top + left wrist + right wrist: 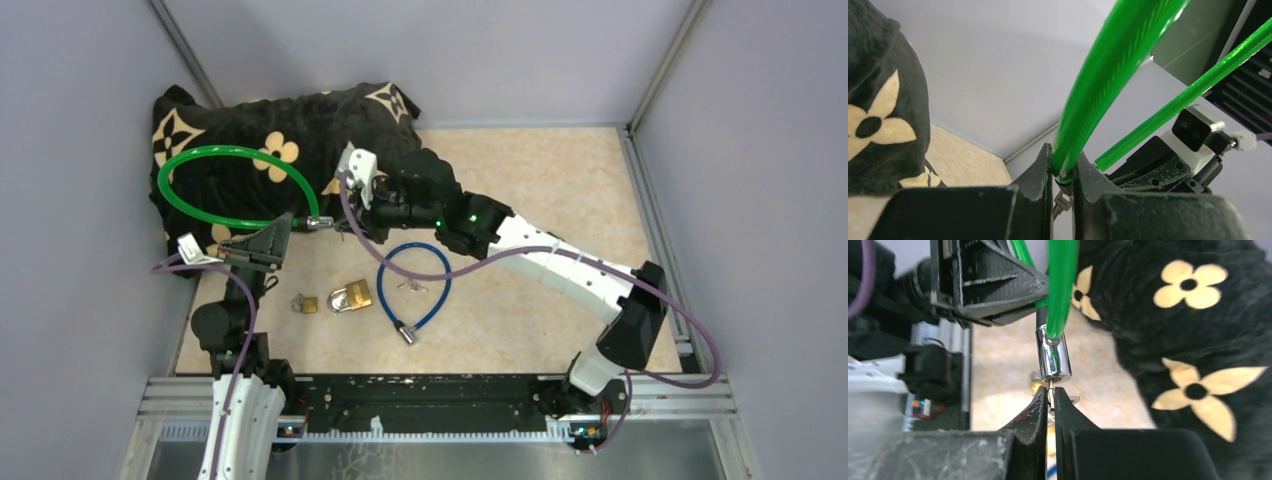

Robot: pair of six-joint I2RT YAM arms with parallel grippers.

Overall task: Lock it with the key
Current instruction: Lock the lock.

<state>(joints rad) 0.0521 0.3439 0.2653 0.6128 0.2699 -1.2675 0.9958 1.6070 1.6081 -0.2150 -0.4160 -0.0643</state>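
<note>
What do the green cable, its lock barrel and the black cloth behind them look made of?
The green cable has a glossy, translucent plastic sheath. Twisted strands show faintly inside it in the left wrist view, probably steel wire. The lock barrel looks like polished, chrome-like metal with mirror-bright reflections. The black cloth seems a soft plush fabric with a matte, fuzzy nap and a cream flower print.

Glossy, smooth plastic sheathes the green looped cable lock [225,150], its end a mirror-polished chrome metal cylinder [1054,356] carrying a thin silvery metal key [1050,386]. The black plush cloth with cream flowers [300,125] looks soft and matt. Matt black plastic, scuffed pale at the edges, forms the right pincer [1050,396] and left pincer [1063,162]. The beige counter [540,190] has a dull, mottled finish.
</note>
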